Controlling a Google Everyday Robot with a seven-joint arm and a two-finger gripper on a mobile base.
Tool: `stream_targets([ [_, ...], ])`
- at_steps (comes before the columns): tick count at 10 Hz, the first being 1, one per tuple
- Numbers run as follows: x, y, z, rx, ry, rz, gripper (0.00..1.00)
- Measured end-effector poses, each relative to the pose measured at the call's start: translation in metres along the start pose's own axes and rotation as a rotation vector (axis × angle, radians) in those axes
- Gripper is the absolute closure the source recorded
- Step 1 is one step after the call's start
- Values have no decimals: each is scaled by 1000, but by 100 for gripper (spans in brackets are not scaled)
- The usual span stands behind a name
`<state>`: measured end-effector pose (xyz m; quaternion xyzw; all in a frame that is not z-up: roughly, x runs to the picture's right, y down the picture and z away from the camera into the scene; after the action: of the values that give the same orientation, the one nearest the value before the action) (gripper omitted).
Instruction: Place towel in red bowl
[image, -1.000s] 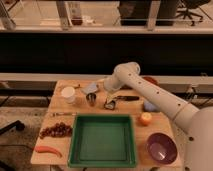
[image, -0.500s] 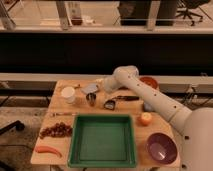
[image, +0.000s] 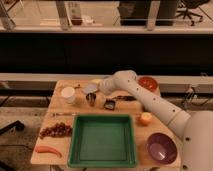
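1. The white arm rises from the robot's body at the lower right edge and slants up and left across the right side of the desk.
2. It bends at a rounded joint near the back of the desk, just left of the red bowl, and from there turns left and slightly downward.
3. The gripper sits at the end of this short last section, low over the back middle of the desk, with its jaws apart.
4. The towel is a small pale grey-blue patch lying on the desk right at the gripper's left side. Whether the jaws touch it cannot be told.
5. The red bowl stands at the back right corner, well apart from the towel, with the arm's joint between them. Its dark inside shows no contents that can be made out.
6. A small metal cup stands upright just in front of the towel. What it holds cannot be seen.
7. A white cup stands upright to the left of the metal cup, near the back left.
8. A green tray fills the front middle of the desk, its floor bare.
9. A purple bowl rests at the front right, just beside the tray and left of the arm's lower section.
10. A small orange object sits between the purple bowl and the red bowl, close to the arm.
11. A dark red cluster lies left of the tray, and a long orange-red piece lies in front of it.
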<state>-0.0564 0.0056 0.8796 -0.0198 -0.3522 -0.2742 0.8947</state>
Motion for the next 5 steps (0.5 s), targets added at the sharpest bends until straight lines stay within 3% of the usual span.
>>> stream_targets([
  [5,29,-32,16,30,46,-58,20],
])
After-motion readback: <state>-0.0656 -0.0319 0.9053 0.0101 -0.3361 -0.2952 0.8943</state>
